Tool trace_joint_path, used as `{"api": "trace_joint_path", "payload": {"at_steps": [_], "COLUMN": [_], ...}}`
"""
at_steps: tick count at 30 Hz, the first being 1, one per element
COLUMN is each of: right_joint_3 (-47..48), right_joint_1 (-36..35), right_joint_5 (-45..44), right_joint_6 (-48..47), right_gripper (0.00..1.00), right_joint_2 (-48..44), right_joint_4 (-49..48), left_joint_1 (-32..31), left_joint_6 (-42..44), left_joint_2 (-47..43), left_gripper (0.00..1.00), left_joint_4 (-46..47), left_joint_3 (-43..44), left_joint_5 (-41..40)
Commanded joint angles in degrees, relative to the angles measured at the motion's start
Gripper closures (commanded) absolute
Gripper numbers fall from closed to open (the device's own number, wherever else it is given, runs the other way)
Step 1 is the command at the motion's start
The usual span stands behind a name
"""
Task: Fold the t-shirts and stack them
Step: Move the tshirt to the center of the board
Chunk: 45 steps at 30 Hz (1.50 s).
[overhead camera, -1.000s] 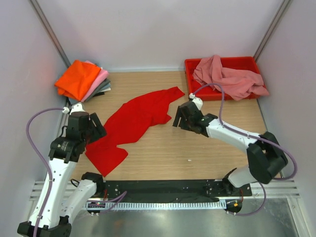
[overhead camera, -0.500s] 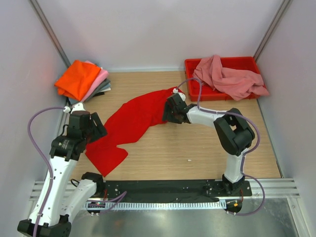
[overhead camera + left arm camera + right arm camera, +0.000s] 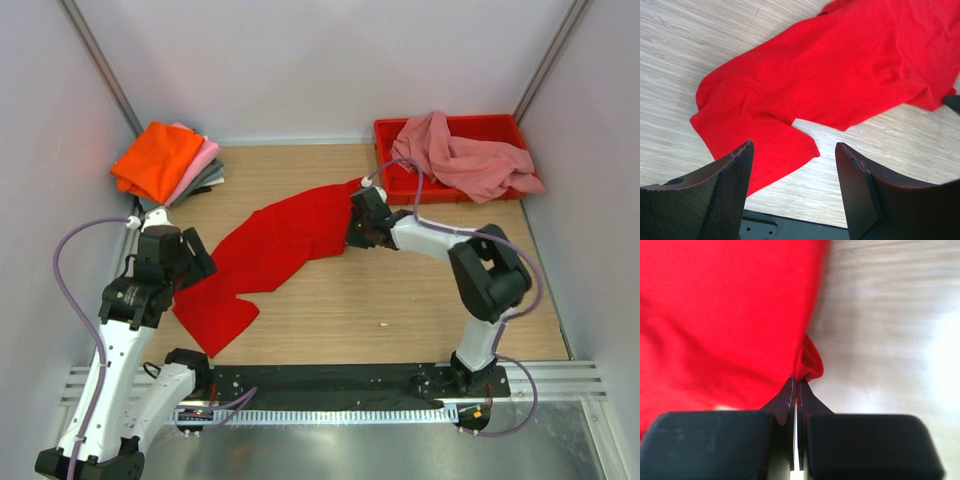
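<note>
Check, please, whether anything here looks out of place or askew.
The dusty pink t-shirt lies crumpled in the red tray, spilling over its right rim. The red t-shirt sprawls unfolded across the table, one edge pinched by the right gripper.

A second ago the right gripper [image 3: 360, 222] hung over the wooden tabletop [image 3: 420, 300], with the bright red soft cloth t-shirt [image 3: 280, 240] clear of its jaws. It has since swung across to the shirt's far-right edge, the arm folding up tight behind it. Its jaws now meet on a small fold of the red hem, pinched right at their tips, and the cloth just beside them has bunched slightly.
</note>
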State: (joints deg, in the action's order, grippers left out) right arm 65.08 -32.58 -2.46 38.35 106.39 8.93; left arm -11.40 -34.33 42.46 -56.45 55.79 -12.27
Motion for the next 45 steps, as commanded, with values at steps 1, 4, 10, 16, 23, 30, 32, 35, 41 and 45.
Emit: {"api": "trace_joint_path", "payload": {"at_steps": [1, 4, 10, 16, 23, 30, 32, 35, 41, 45], "right_joint_3": [0.84, 3.99, 14.98, 24.55, 12.37, -7.49, -12.31, -15.5, -16.83, -15.77], "right_joint_1": [0.59, 0.59, 3.12, 12.27, 11.66, 7.8, 4.91, 2.0, 1.03, 1.11], "right_joint_5": [-1.76, 0.86, 6.84, 11.78, 0.38, -4.23, -2.74, -1.59, -0.88, -4.82], "right_joint_6": [1.55, 3.74, 3.58, -0.02, -3.19, -2.58, -1.17, 0.32, 1.82, 0.77], "right_gripper": [0.99, 0.99, 0.88, 0.0, 0.0, 0.11, 0.14, 0.14, 0.17, 0.21], "right_joint_2": [-17.91, -26.11, -21.5, -1.55, -14.7, -30.88, -31.33, -27.66, -21.32, -17.54], "right_joint_4": [5.29, 9.52, 15.59, 19.44, 19.45, 17.97, 15.53, 12.71, 6.38, 3.47], "left_joint_1": [-0.12, -0.03, 0.32, 0.32, 0.32, 0.67, 0.76, 0.85, 0.85, 0.85], "left_joint_6": [-0.13, -0.13, -0.13, -0.13, -0.13, 0.05, 0.05, 0.05, 0.05, 0.05], "left_joint_2": [-0.62, -0.62, -1.5, -2.03, -2.29, -1.94, -1.94, -2.12, -2.47, -2.38], "left_gripper": [0.32, 0.33, 0.32, 0.32, 0.32, 0.32, 0.32, 0.32, 0.32, 0.32], "left_joint_4": [1.51, 1.51, 1.6, 1.69, 1.69, 1.78, 1.87, 1.95, 1.95, 1.95], "left_joint_3": [0.02, 0.02, -0.07, -0.15, -0.16, -0.16, -0.15, -0.16, -0.24, -0.24], "left_joint_5": [-0.65, -0.82, -0.65, -0.73, -0.74, -0.3, -0.21, -0.21, -0.21, -0.21]}}
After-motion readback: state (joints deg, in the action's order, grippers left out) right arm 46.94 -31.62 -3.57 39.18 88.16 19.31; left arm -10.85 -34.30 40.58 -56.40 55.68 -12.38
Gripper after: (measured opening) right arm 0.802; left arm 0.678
